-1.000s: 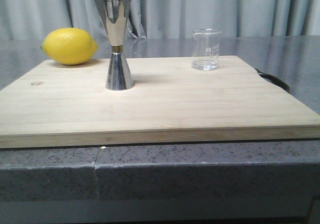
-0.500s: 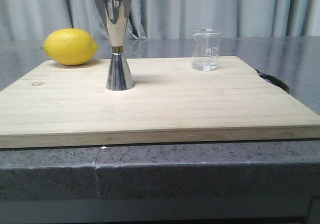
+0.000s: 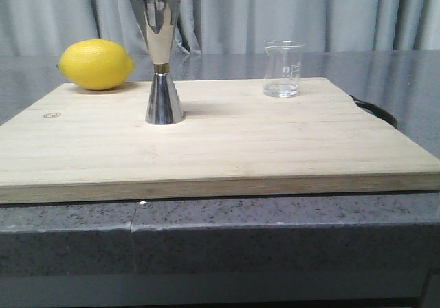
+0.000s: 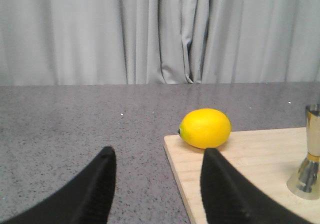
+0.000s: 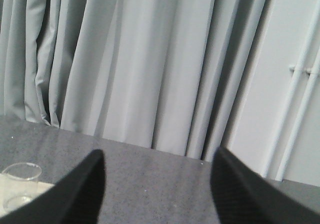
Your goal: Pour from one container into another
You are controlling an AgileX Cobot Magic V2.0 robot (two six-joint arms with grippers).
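Your left gripper (image 4: 156,184) is spread wide, nothing between its black fingers (image 4: 95,189), hanging over the grey countertop (image 4: 75,129) just off the cutting board's (image 3: 227,136) left edge. Your right gripper (image 5: 157,184) is parted wider and empty, out beyond the board's right side, facing the curtain (image 5: 140,59). The wooden board fills most of the counter; its whole near half lies bare, with open wood between the vessels too. At the far left corner sits the lemon (image 3: 95,63). The steel jigger (image 3: 161,60) stands upright left of centre, well apart from the small glass beaker (image 3: 283,68), which stands upright at the far right edge, a little clear liquid in its bottom.
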